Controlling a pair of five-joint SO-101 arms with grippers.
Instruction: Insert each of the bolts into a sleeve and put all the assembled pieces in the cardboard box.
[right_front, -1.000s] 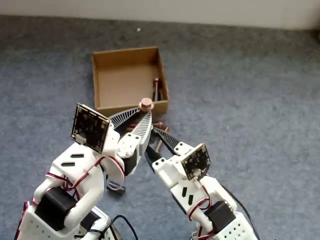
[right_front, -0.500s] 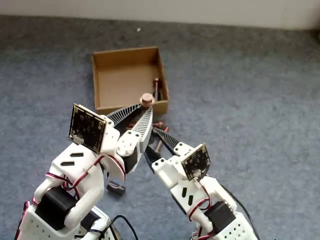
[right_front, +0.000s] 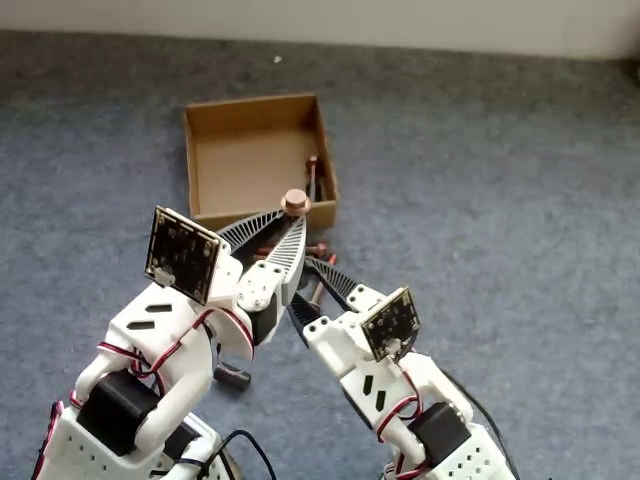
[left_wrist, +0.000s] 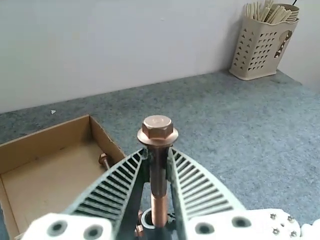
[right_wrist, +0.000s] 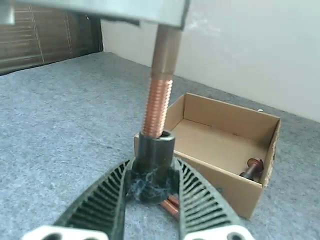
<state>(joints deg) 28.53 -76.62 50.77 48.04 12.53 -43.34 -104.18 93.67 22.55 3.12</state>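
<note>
- The left claw (left_wrist: 157, 152) is clamped on the bolt (left_wrist: 157, 131) just under its hex head. It holds the bolt upright just in front of the cardboard box's (right_front: 255, 102) near wall, so the threads point straight down.
- The right claw (right_wrist: 151, 172) is clamped on the black sleeve (right_wrist: 154, 150) directly beneath, bore upward, and the threaded tip appears to be just entering it.
- One assembled piece (right_front: 312, 175) lies inside the box against a side wall.
- Compared with a second ago, the bolt head has edged slightly toward the box, while the right arm has kept its place.

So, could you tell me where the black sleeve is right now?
In the right wrist view, the sleeve is clamped in the right gripper, near the cardboard box, with the bolt poking into its top.
</note>
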